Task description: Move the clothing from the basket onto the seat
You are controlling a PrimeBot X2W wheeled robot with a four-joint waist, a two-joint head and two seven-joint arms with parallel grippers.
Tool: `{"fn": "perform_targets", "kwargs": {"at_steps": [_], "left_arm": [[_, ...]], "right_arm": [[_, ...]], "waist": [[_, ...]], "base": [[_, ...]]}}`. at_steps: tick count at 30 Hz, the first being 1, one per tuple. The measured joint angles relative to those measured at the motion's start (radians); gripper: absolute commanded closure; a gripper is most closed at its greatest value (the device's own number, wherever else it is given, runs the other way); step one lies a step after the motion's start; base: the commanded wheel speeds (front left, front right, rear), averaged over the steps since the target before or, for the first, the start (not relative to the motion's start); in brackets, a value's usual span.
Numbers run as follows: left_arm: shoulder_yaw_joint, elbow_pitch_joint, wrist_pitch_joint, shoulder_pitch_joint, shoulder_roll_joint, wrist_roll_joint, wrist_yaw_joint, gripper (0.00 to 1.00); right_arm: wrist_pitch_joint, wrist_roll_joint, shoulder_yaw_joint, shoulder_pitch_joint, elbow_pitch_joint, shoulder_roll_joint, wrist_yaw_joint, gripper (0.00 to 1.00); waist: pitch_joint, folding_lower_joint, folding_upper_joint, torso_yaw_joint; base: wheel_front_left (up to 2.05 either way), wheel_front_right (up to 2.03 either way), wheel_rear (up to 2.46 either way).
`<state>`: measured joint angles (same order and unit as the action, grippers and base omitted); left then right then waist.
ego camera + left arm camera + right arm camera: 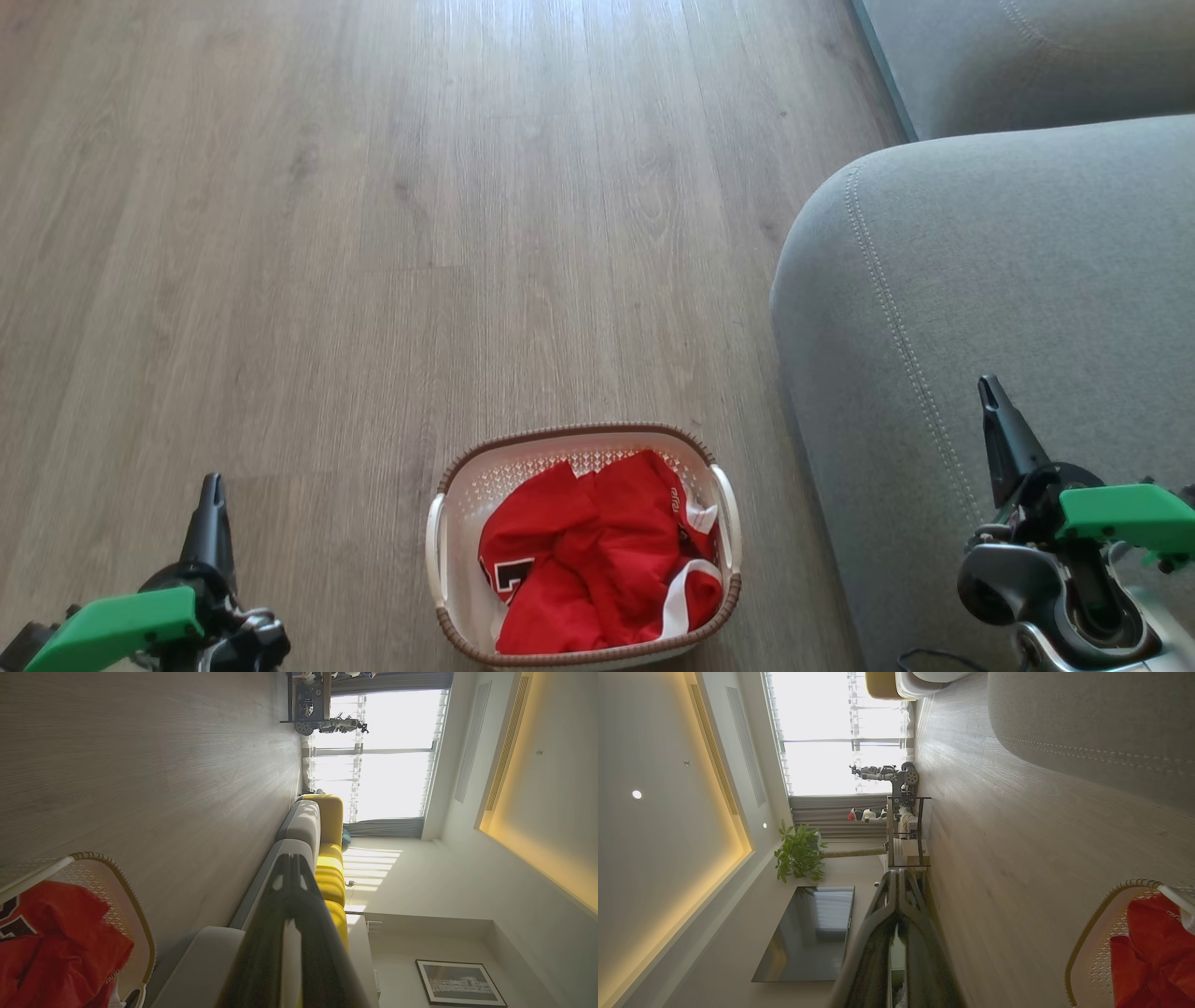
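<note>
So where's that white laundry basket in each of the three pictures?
Head view: basket at bottom centre, on the floor.
Left wrist view: basket in the lower left corner.
Right wrist view: basket in the lower right corner.
Shared landmark: the red clothing lying inside it.

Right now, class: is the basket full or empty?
Full, not empty: crumpled red clothing lies heaped inside the basket, reaching about to its brown rim.

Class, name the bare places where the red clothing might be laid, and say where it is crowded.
The grey seat is bare from its stitched edge to the right gripper. The wooden floor left of and beyond the basket is bare. Crowded: the basket itself, heaped with red clothing.
</note>
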<state>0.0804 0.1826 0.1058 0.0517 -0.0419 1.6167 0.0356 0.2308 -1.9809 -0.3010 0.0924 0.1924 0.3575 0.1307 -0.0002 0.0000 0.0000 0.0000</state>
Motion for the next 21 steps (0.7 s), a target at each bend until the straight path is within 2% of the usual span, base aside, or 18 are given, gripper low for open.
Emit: {"fn": "perform_targets", "kwargs": {"at_steps": [21], "left_arm": [[0.000, 0.000, 0.000, 0.000, 0.000, 0.000, 0.000, 1.00]], "right_arm": [[0.003, 0.000, 0.000, 0.000, 0.000, 0.000, 0.000, 1.00]], "waist": [[0.000, 0.0000, 0.0000, 0.000]], "base": [[0.00, 0.00, 0.00]]}}
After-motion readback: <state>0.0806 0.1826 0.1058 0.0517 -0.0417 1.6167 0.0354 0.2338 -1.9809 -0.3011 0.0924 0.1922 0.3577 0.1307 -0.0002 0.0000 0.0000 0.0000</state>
